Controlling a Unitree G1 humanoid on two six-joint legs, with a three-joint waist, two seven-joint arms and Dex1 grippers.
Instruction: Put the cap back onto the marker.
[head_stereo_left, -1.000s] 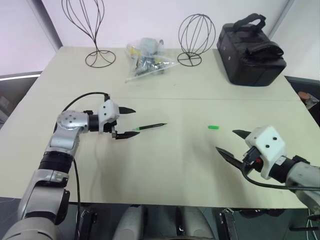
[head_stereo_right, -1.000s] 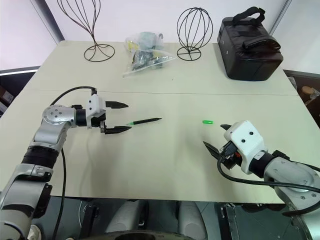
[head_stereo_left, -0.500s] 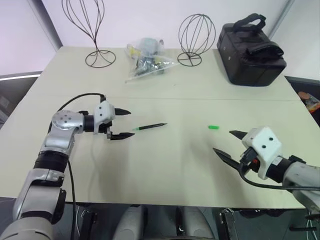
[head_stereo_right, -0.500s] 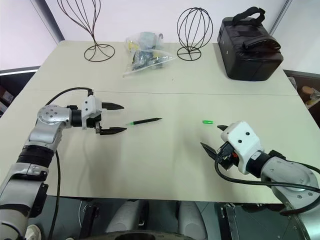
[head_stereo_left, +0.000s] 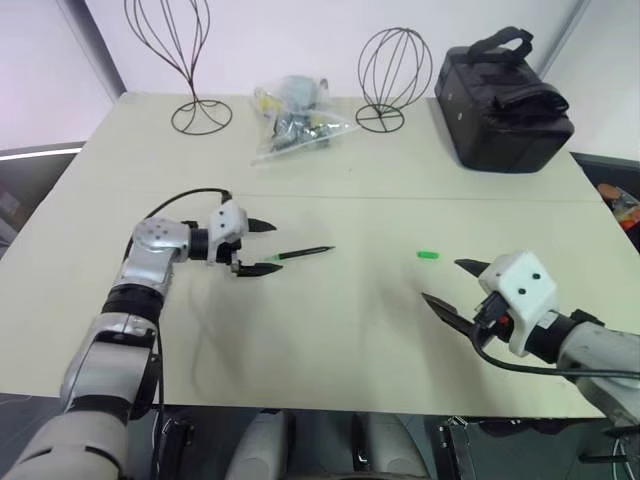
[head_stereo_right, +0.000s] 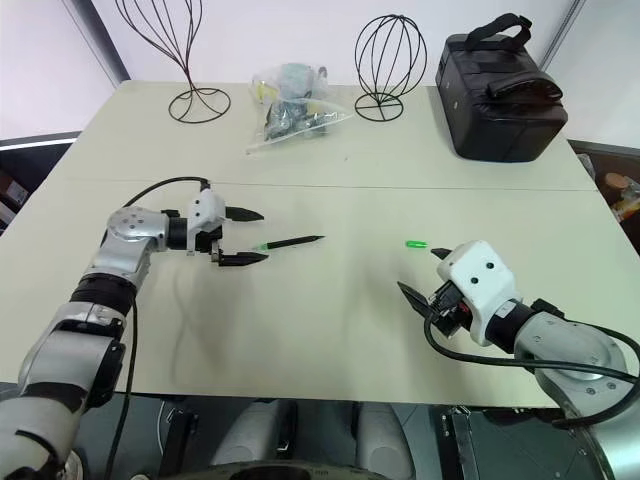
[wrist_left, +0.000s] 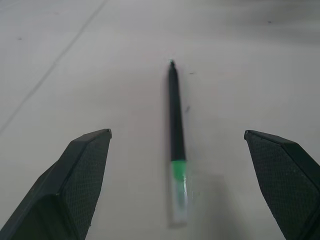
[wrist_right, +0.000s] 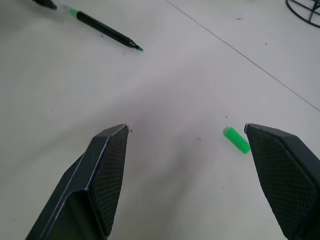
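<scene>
**Open jaws at the marker's green end**

Left gripper spread wide, holding nothing, fingertips either side of the green end of the marker; not touching it. Right gripper part open and empty, low over the table near its front right.

Marker flat on the table near the middle, tip pointing away from the left gripper toward the right. Cap lying alone, well apart from the marker, just beyond the right gripper's fingertips.

From the left wrist: marker seen lengthwise between the two fingers, with a clear section past the green band that the head views leave unresolved. From the right wrist: cap near one finger, marker far off, with the other gripper's fingertip at its green end.

Compared with a second ago: left gripper lower and closer to the marker. Right gripper, marker and cap unchanged.
</scene>
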